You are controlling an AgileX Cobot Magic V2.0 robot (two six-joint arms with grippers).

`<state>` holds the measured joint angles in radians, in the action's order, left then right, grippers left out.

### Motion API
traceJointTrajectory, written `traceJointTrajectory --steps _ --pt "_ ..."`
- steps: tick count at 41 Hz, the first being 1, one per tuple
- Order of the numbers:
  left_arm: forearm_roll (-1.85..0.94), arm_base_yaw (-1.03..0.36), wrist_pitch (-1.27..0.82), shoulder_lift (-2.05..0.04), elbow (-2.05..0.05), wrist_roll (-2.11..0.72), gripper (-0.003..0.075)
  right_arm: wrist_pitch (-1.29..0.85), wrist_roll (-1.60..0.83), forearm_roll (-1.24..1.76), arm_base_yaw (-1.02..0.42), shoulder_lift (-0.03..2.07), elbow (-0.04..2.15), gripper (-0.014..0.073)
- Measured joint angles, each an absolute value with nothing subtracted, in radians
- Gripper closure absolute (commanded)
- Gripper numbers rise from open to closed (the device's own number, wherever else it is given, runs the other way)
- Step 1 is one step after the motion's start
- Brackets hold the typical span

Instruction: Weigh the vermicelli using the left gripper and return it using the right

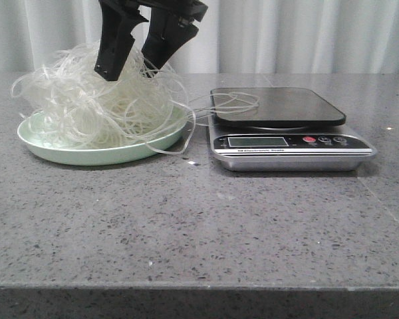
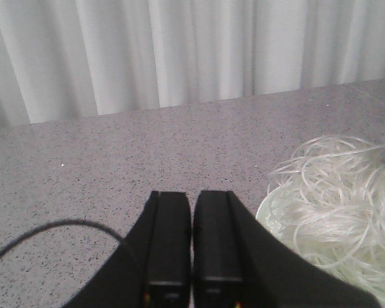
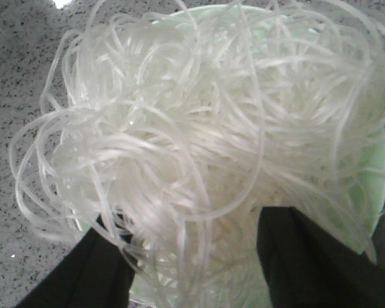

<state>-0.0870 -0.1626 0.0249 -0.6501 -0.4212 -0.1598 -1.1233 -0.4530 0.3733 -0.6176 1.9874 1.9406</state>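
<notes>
The vermicelli [image 1: 100,106] is a loose whitish tangle heaped on a pale green plate [image 1: 86,157] at the left of the table. A few stray strands reach over the black platform of the scale [image 1: 279,106]. My right gripper [image 1: 128,72] is open and hangs over the top of the heap, its fingertips among the upper strands. In the right wrist view the vermicelli [image 3: 199,128] fills the gap between the two spread fingers of the right gripper [image 3: 196,240]. My left gripper [image 2: 192,199] is shut and empty, low over the table beside the plate [image 2: 264,215] and vermicelli [image 2: 337,199]. It is out of the front view.
The silver digital scale has a display and buttons [image 1: 289,141] on its front and stands right of the plate. The grey speckled table [image 1: 199,226] runs to a front edge. A white curtain [image 1: 306,33] hangs behind. A thin black cable [image 2: 51,228] lies near the left gripper.
</notes>
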Motion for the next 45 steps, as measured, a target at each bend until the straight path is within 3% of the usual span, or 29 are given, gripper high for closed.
traceJointTrajectory --steps 15,18,23,24,45 --pt "-0.087 -0.163 0.025 -0.65 -0.421 -0.16 0.0583 -1.138 -0.453 0.373 -0.581 1.902 1.941 0.0099" --pt "-0.087 -0.163 0.025 -0.65 -0.421 -0.16 0.0583 -1.14 -0.453 0.373 -0.559 1.885 1.941 0.0174" --pt "-0.087 -0.163 0.025 -0.65 -0.421 -0.16 0.0583 -1.141 -0.453 0.373 -0.517 1.862 1.941 0.0445" --pt "-0.087 -0.163 0.025 -0.65 -0.421 -0.16 0.0583 -1.142 -0.453 0.373 -0.505 1.857 1.941 0.0459" --pt "-0.087 -0.163 0.025 -0.65 -0.421 -0.16 0.0583 -1.076 -0.335 0.371 -0.236 1.831 1.941 0.0442"
